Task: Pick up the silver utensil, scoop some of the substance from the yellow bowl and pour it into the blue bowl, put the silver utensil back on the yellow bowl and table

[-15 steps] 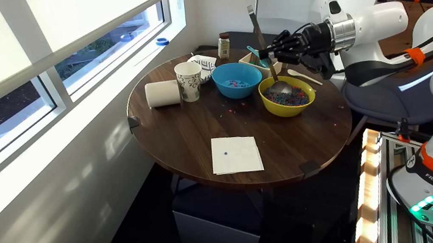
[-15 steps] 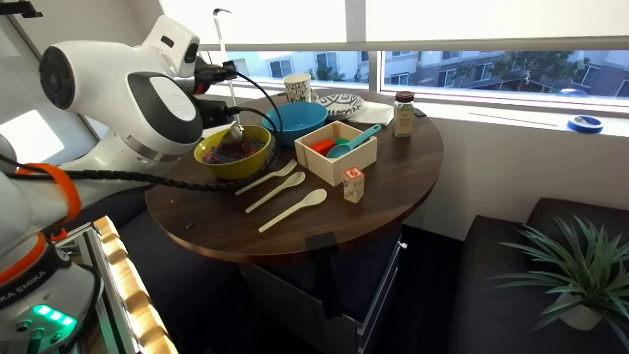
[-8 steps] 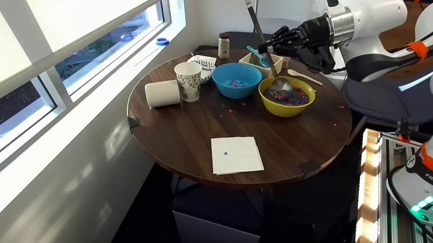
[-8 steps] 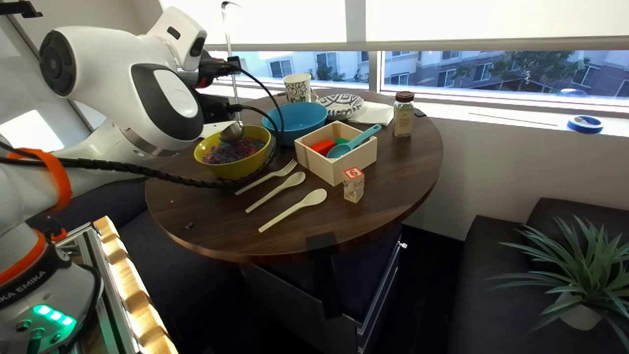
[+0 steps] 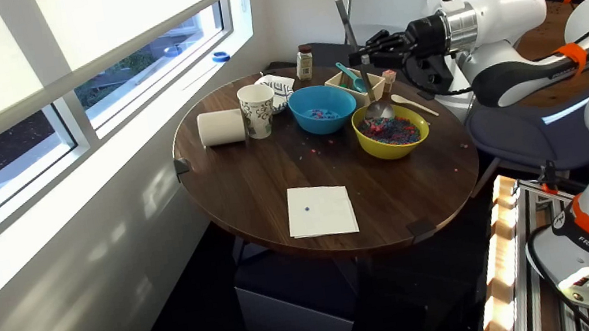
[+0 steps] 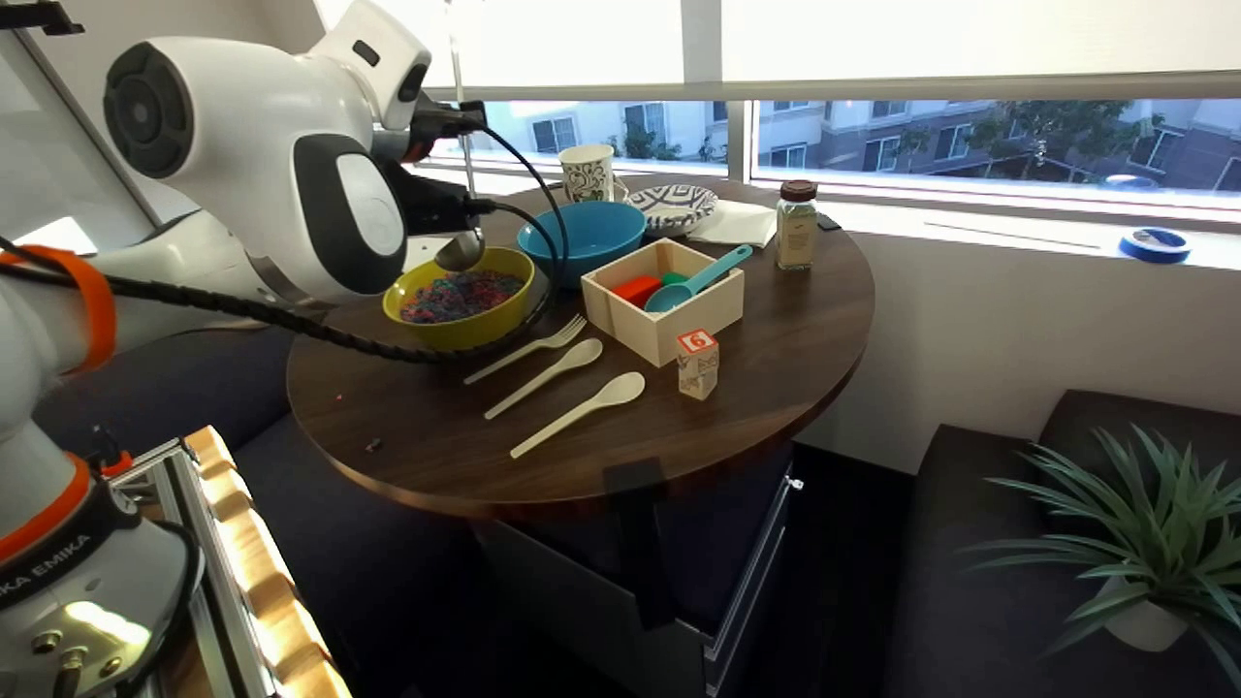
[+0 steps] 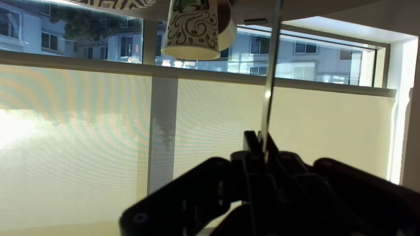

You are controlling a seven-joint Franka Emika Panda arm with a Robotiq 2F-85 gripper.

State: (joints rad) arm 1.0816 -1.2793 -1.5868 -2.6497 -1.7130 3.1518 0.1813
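My gripper was clamped on the handle of the silver utensil, its fingers on either side of the flat metal. The utensil stood near upright, its upper end leaning toward eleven o'clock in an exterior view; the scoop head hung over the yellow bowl, on its eleven o'clock side, apparently just above the substance. Load not verified — I could not read the inside of the head. The blue bowl lay at ten o'clock from the yellow bowl in that view, on the table, a thin scatter of bits on its floor. I judged scooping to be in hand, the dip probably complete. The next move called for raising the head clear of both rims, carrying it level toward ten o'clock, and tipping only once over the blue bowl — haste risked a spill.
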